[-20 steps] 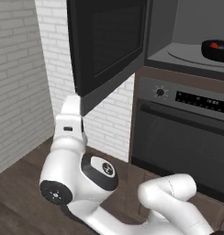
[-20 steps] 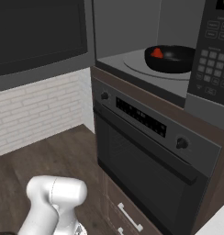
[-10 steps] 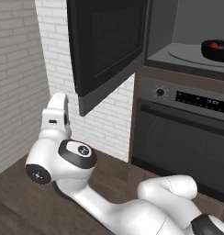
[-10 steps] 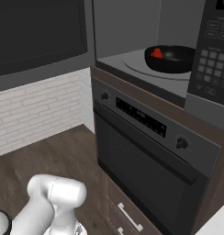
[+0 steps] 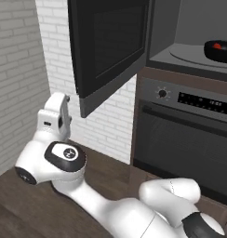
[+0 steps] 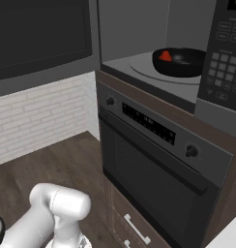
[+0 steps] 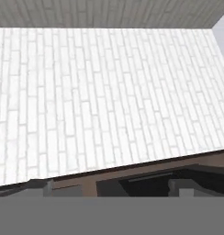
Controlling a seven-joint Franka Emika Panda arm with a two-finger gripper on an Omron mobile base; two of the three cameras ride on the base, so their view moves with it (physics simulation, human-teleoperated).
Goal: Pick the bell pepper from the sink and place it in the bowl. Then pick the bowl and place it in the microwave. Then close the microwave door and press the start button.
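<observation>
While the bell pepper (image 6: 165, 56) sits in the bowl (image 6: 180, 61) on the microwave (image 6: 154, 68) turntable's right side, the gripper (image 5: 65, 106) hangs wide apart and empty below the open microwave door (image 5: 108, 46).

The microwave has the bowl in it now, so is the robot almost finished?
Nearly. Done: the bell pepper lies in the bowl, and the bowl stands on the turntable inside the microwave. In hand: the open, empty gripper is beside the lower edge of the microwave door, which hangs wide open. Left: shutting that door and pressing start on the keypad.
</observation>
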